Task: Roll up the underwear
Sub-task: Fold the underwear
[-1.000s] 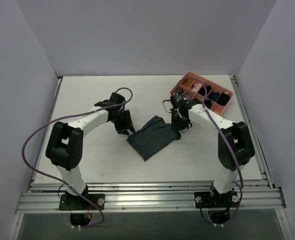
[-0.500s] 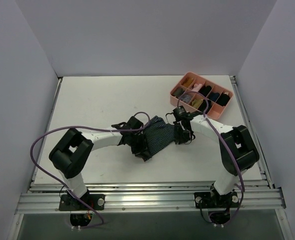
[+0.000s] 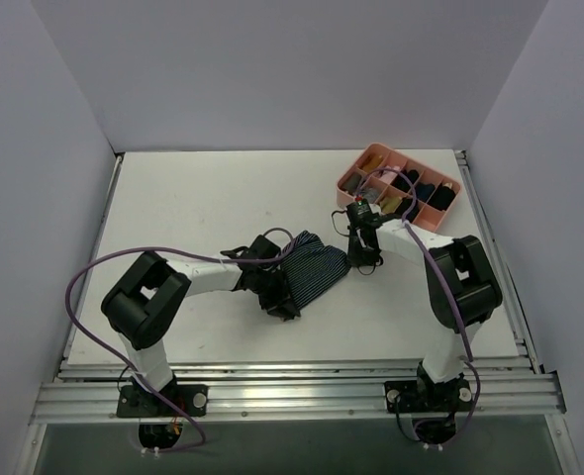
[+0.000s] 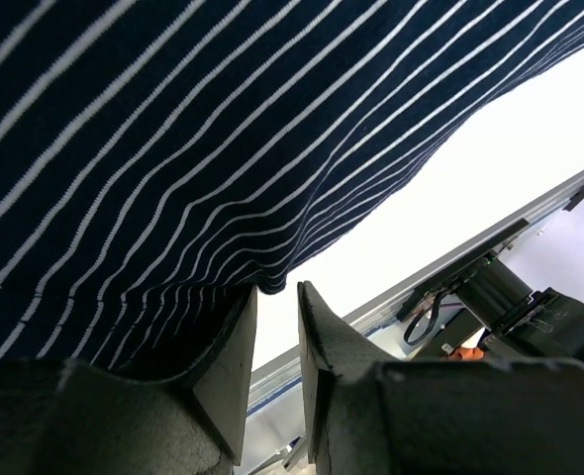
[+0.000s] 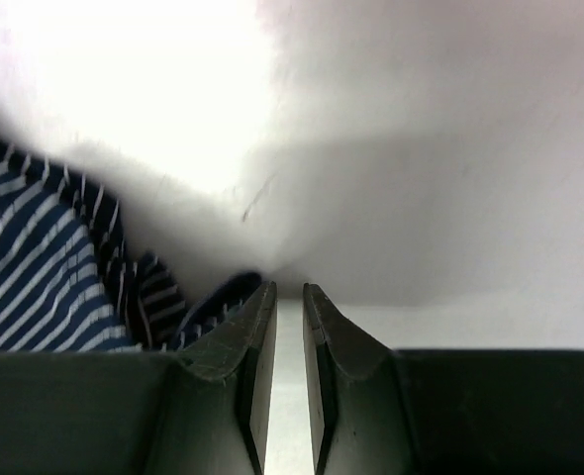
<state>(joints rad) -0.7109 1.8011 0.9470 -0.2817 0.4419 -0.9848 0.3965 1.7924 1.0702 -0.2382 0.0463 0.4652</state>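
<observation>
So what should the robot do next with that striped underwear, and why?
Probably ease the left gripper toward the right gripper, turning the hem over the cloth. The left one seems to pinch the near edge of the underwear, which is not yet rolled, while the right one sits empty at its far-right edge.

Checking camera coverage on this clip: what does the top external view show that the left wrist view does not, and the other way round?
Only the top external view: the right gripper beside the underwear, and the pink divided tray farther back. Only the left wrist view: the left gripper close up, jaws a narrow slit apart, the cloth's edge at their tips; a pinch cannot be confirmed. Both: the striped underwear, the left gripper, the white table.
</observation>
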